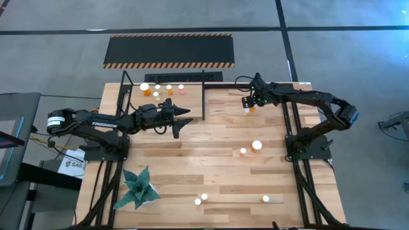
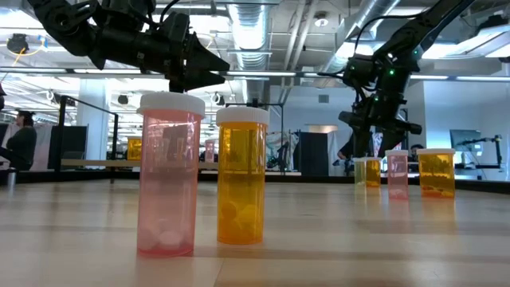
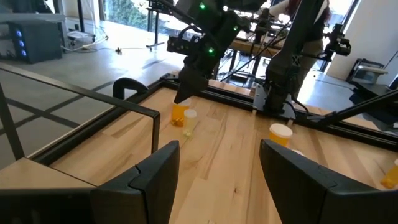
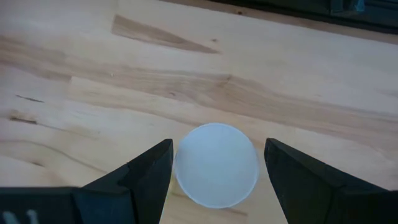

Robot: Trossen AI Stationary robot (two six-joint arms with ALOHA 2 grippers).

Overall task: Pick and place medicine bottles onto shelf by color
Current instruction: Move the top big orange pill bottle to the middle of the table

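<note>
Bottles [image 1: 157, 89] already stand on the shelf [image 1: 132, 101] at far left, several of them; others remain scattered on the worktop [image 1: 217, 160]. Right hand [image 1: 249, 105] hangs open directly over one white-capped bottle [image 4: 216, 163], not yet gripping. Left hand [image 1: 181, 119] waits open and empty beside the shelf.

bottle [image 4: 216, 163] body hidden beneath its white cap, shelf [image 1: 137, 101] bottles show orange and pink colors

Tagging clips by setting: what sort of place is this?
Likely a robotics lab or workshop: exposed ceiling ducts, other equipment stands behind the wooden table, and a person seated at the side.
</note>
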